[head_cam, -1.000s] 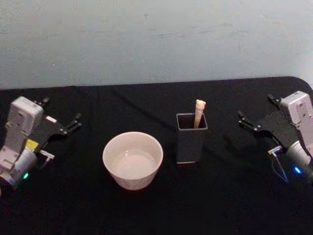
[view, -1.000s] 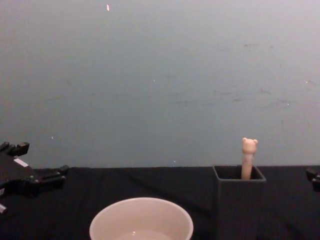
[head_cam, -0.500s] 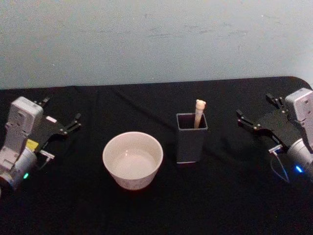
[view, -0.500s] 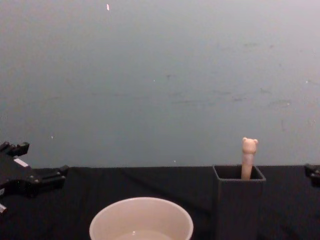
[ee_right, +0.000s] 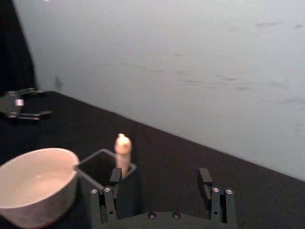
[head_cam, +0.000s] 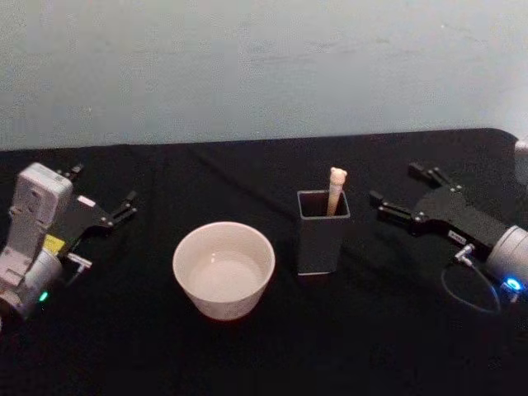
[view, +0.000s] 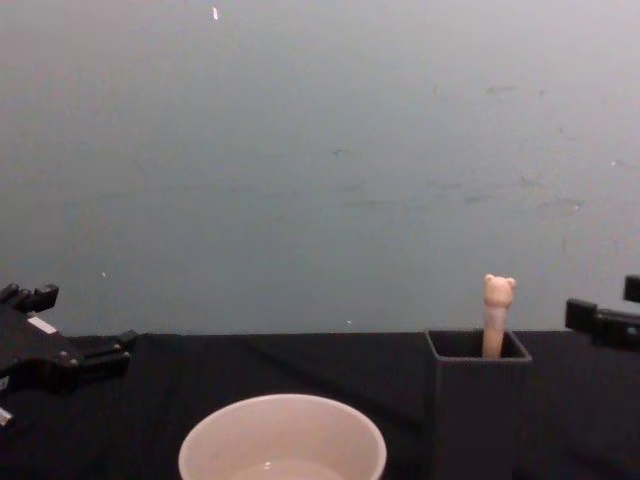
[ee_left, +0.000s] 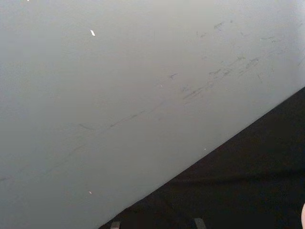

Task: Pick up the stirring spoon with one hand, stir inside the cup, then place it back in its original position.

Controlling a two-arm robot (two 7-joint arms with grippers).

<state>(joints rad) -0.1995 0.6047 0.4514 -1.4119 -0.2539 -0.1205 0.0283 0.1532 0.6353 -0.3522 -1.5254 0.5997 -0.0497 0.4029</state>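
Note:
The stirring spoon [head_cam: 335,190] stands in the dark grey square holder [head_cam: 322,235], its original position, with its bear-head handle [view: 498,300] poking above the rim. Left of the holder sits the cream cup [head_cam: 223,268]. My right gripper [head_cam: 394,185] hovers open just right of the holder, a little apart from it. In the right wrist view this gripper [ee_right: 160,177] faces the spoon [ee_right: 122,149], the holder [ee_right: 102,168] and the cup [ee_right: 33,183]. My left gripper [head_cam: 102,186] rests open at the table's left.
A black cloth covers the table [head_cam: 247,355], and a pale wall rises behind its far edge. Bare cloth lies in front of the cup and between the cup and the left gripper [view: 85,320].
My right gripper has swung left and forward toward the holder and now sits much closer to it. The left arm, cup, holder and spoon have not moved.

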